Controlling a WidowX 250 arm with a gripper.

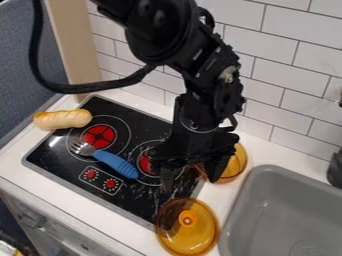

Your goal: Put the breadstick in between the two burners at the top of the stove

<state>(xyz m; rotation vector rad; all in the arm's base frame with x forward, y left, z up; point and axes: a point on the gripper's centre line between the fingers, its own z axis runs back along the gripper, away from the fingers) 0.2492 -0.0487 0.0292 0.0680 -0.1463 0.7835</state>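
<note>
The pale tiled wall (pixel 280 65) runs from 12 to 3 o'clock in the camera view. The black arm (pixel 160 30) comes in from 12 o'clock, and its gripper (pixel 190 183) hangs over the stove's 4 o'clock side, fingers spread wide.

Taking the middle of the black stove (pixel 50 155) as the clock's centre, the grey sink (pixel 274 210) sits at 4 o'clock. The amber lid (pixel 197 237), knob up, lies at 5, across the stove's edge; an amber dish (pixel 238 162) is at 3, partly behind the gripper. The blue-handled fork (pixel 117 162) lies on the stove, tines towards 10 and handle towards 4.

The breadstick (pixel 62 120) is at about 10:30, lying over the stove's edge with one end above the white counter (pixel 17 167), just beside the left red burner (pixel 99 136). The right burner (pixel 145 162) is partly hidden by the gripper, so its outline is hard to judge.
</note>
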